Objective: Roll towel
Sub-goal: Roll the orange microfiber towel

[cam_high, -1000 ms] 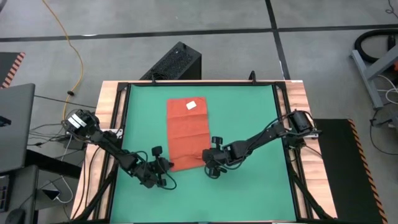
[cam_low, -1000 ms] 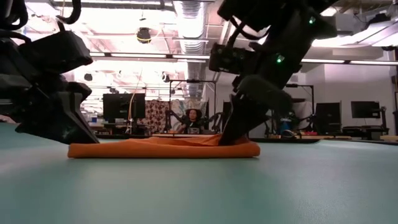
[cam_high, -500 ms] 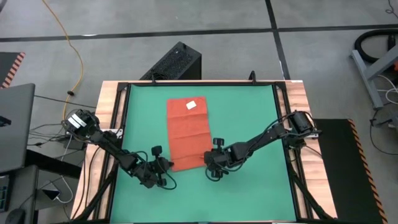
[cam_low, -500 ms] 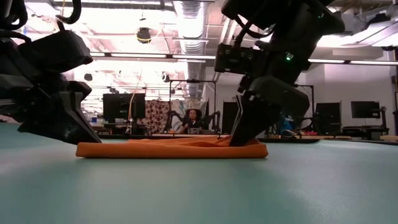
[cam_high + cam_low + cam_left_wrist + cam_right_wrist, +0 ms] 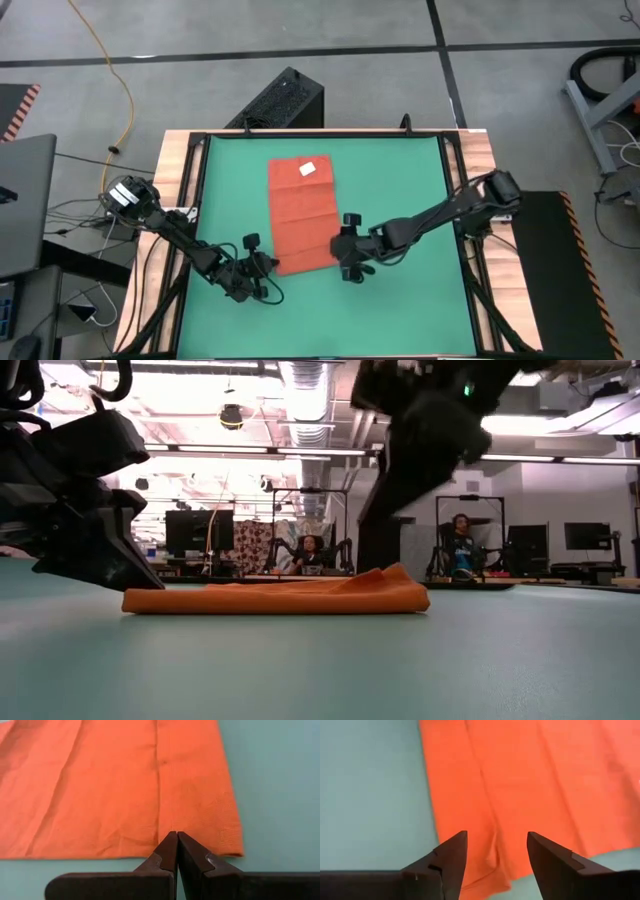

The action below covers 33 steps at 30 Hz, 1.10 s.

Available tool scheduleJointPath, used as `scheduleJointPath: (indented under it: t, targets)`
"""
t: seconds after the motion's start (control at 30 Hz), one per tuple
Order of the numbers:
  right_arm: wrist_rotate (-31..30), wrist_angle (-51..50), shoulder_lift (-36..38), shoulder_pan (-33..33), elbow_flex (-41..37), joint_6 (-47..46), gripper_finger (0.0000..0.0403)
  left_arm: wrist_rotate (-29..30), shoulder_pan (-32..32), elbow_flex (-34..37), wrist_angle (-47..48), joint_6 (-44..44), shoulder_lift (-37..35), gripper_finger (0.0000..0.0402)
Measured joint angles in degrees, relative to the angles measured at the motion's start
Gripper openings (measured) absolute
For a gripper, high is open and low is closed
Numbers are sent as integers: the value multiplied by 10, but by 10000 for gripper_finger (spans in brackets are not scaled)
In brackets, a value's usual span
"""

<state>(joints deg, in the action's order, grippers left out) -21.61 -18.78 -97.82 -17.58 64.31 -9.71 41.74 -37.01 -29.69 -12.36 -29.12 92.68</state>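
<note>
The orange-red towel (image 5: 302, 210) lies flat and lengthwise on the green mat (image 5: 400, 190), its white tag (image 5: 308, 169) near the far end. My left gripper (image 5: 268, 266) is shut at the towel's near left corner. My right gripper (image 5: 497, 847) hangs open just above the near right corner (image 5: 395, 574), which stands up in a small peak, and touches nothing. In the low view the towel (image 5: 270, 598) shows as a thin strip on the mat. My left gripper has its shut fingertips (image 5: 177, 840) down on the towel's near edge (image 5: 165, 851), close to the corner. The fingers slant down from the table's left. The cloth lies flat on the mat around them. Whether any cloth is caught between the tips, I cannot tell.
Bare mat lies to the towel's left, right and near side. A black frame and wooden rim (image 5: 480, 150) border the mat. A black box (image 5: 282, 98) sits beyond the far edge. People (image 5: 312, 550) sit far off in the room behind.
My right gripper has opened, let go of the towel's near right corner and risen clear of it. Before that the towel's near end slid slightly toward the table's right. The released corner now stands up in a small peak.
</note>
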Motion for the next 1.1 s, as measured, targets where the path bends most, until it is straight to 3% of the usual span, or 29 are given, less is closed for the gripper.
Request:
scheduleJointPath:
  t: [0.07, 0.17, 0.4, 0.53, 0.8, 1.1]
  targets:
    - [-13, 5, 14, -6, 0, 16, 225, 1, 0, 0, 0, 0, 0, 0]
    - [-23, 101, 25, -23, -41, 56, 198, 9, 0, 0, 0, 0, 0, 0]
    - [-23, 318, 28, -33, -177, 52, 67, 10, 0, 0, 0, 0, 0, 0]
    - [-23, 386, 28, -28, -224, 36, 13, 8, 0, 0, 0, 0, 0, 0]
    - [-8, 453, -7, -19, -249, 26, 32, 9, 0, 0, -4, -14, 0, 0]
    - [-8, 454, -65, -2, -249, -13, 14, 7, 0, -2, -7, -20, 0, 0]
